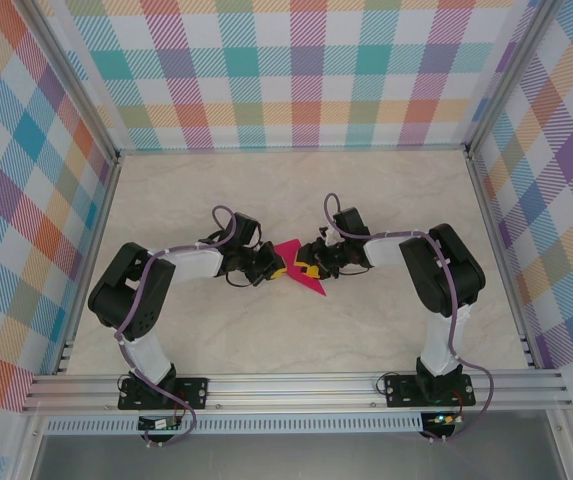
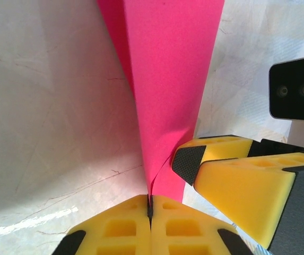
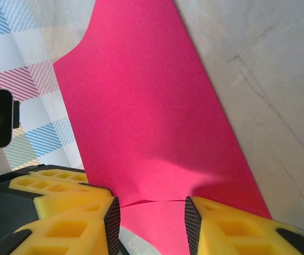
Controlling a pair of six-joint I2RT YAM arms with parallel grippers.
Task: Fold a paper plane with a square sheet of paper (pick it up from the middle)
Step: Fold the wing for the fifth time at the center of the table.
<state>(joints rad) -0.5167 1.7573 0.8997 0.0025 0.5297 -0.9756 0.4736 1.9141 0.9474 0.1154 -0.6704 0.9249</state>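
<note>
The magenta-pink sheet of paper [image 1: 314, 285] is folded into a narrow tapering shape and sits mid-table between both arms. In the left wrist view the paper [image 2: 167, 79] rises as a ridge that narrows down into my left gripper [image 2: 150, 208], which is shut on its folded edge. My left gripper [image 1: 271, 268] meets my right gripper [image 1: 311, 268] over the paper. In the right wrist view my right gripper [image 3: 150, 223] stands open, with the flat paper [image 3: 141, 117] and a crease line lying between its fingers. The right gripper's yellow fingers [image 2: 236, 175] sit close beside the left one.
The pale marble-patterned table [image 1: 296, 200] extends all round the paper. Checked walls [image 1: 296, 70] close off the back and both sides, with aluminium posts at the corners. The arm bases are bolted to a rail [image 1: 296, 385] at the near edge.
</note>
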